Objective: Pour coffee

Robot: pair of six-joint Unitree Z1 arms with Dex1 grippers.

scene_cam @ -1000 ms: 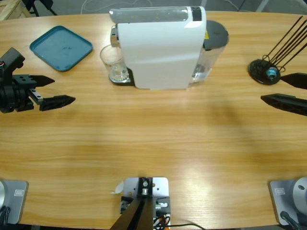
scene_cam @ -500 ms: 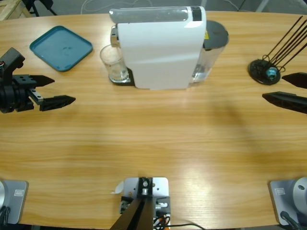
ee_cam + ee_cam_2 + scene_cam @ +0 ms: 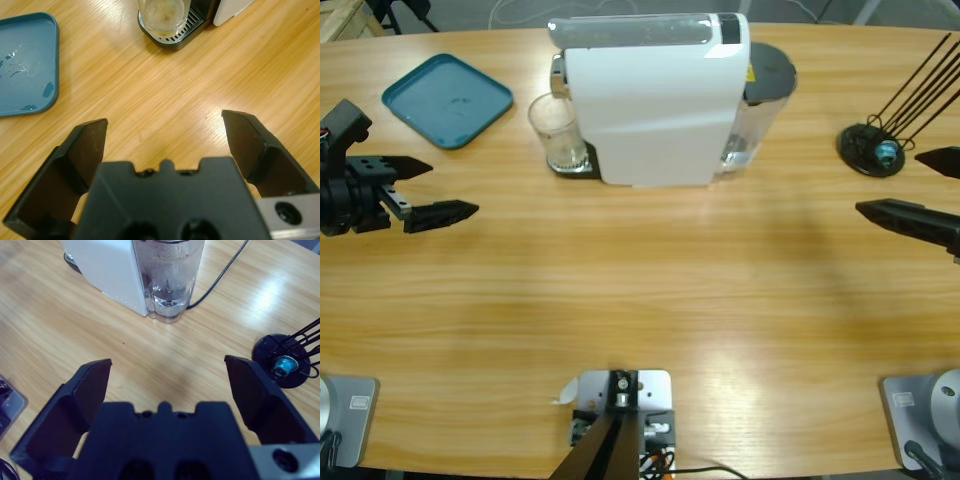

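Glass [image 3: 558,133] sat on the machine [image 3: 655,100] tray, near the table's far edge. Left gripper [image 3: 428,188] spread, empty; right gripper [image 3: 920,190] likewise. I'd approach level, jaws straddling the glass, avoiding the spout.

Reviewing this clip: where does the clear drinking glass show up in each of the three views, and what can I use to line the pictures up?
High view: the glass stands upper left of centre, on the drip tray against the white coffee machine's left end.
Left wrist view: the glass is at the top edge, centre, above the left gripper.
Right wrist view: not in it.
Shared landmark: the white coffee machine, partly visible in all three.
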